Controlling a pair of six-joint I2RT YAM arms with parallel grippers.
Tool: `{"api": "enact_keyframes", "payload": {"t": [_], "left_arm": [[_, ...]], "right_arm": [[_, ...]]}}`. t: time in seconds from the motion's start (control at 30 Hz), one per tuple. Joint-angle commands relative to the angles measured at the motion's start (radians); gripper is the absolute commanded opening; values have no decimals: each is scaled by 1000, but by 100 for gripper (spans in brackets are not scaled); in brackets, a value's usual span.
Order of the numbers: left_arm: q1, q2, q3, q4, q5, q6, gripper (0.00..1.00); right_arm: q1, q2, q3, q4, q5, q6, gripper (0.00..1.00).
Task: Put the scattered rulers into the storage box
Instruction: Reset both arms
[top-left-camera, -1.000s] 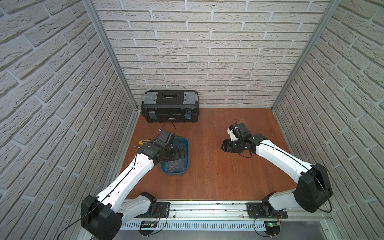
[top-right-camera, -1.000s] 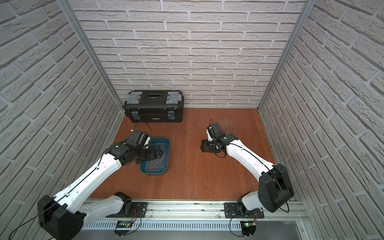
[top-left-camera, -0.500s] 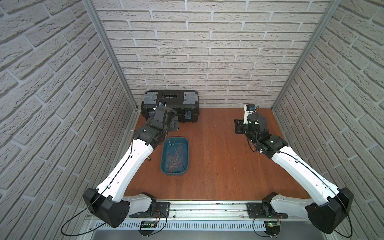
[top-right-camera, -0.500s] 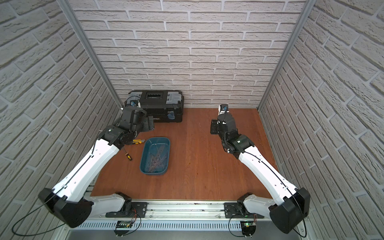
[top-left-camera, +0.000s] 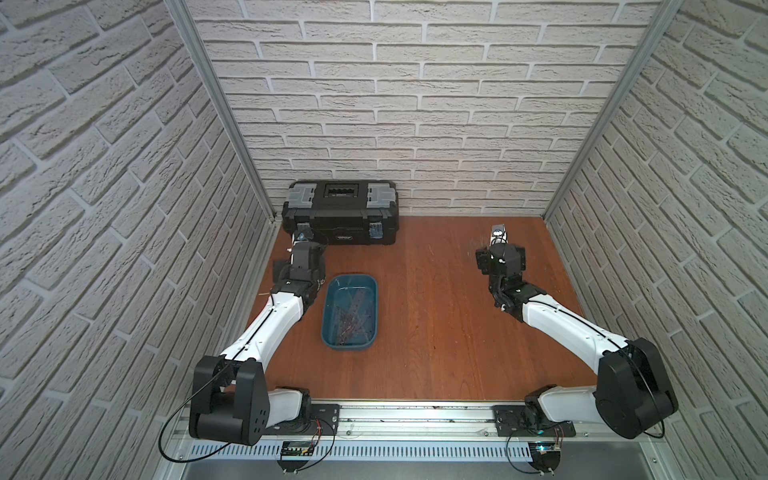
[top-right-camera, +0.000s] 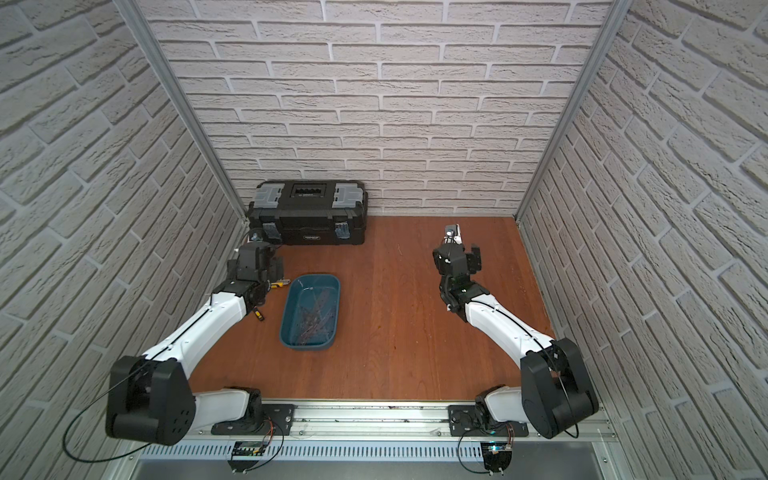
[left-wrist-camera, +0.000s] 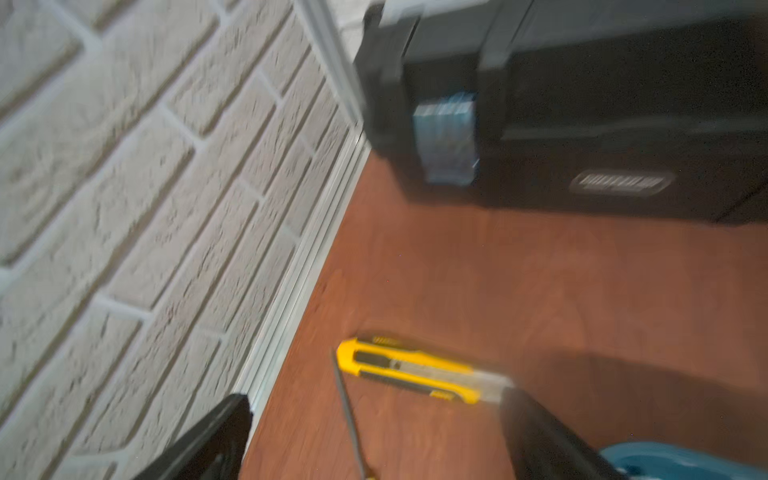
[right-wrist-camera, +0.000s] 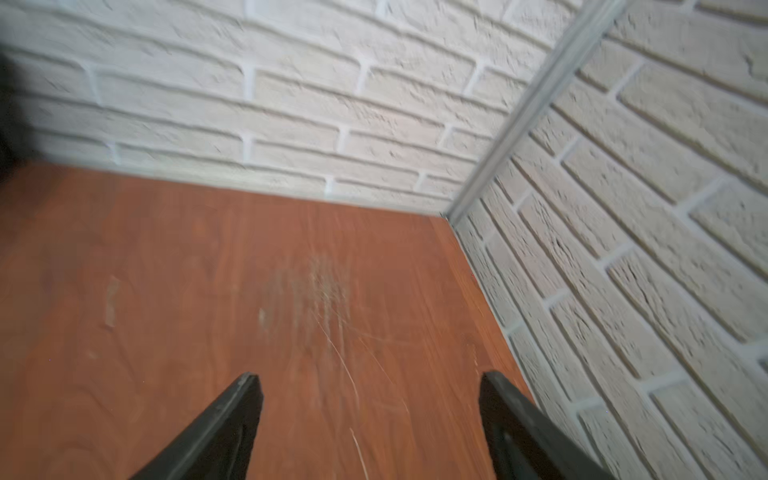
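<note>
Brick-walled tabletop (top-left-camera: 436, 324) — rulers (top-left-camera: 353, 311) lie in the storage box (top-left-camera: 347, 347); left gripper (left-wrist-camera: 374, 397) and right gripper (right-wrist-camera: 370, 375) both spread wide, empty.

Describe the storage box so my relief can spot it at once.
Find the black toolbox against the back wall, then come forward across the wooden floor. The storage box is the shallow teal tub there, open-topped, holding see-through rulers, far smaller than the toolbox.
</note>
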Motion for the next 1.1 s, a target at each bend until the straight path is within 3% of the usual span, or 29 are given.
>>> {"api": "enact_keyframes", "payload": {"t": [0.0,0.17,0.3,0.43,0.53,0.77,0.87,0.9,0.93,1.0,1.07], "left_arm": [[31,-27,-89,189,-6,7,99],[65,22,-227,451,61,53,98],[79,115,-293,631,170,97,99],[98,179,-286,715,193,130,98],[115,243,-316,840,278,145,98],[165,237,-322,829,408,122,98],[175,257,-376,930,476,135,98],[175,290,-411,1046,467,141,98],[175,263,-391,961,471,131,98],[176,268,-390,968,469,131,98],[175,272,-393,982,467,132,98]], "right_arm": [[-13,22,-73,193,63,-34,86],[-40,85,-203,460,13,-83,87],[-77,101,-239,600,-116,-112,88],[-99,120,-206,558,-160,-122,88],[-97,66,-228,504,-180,-96,88],[-99,-52,-337,465,-211,-44,89],[-99,-13,-411,554,-231,-28,93],[-94,14,-436,625,-221,-32,100],[-93,38,-458,691,-249,-51,99],[-97,97,-435,712,-273,-69,99],[-115,104,-389,627,-268,-37,99]]}}
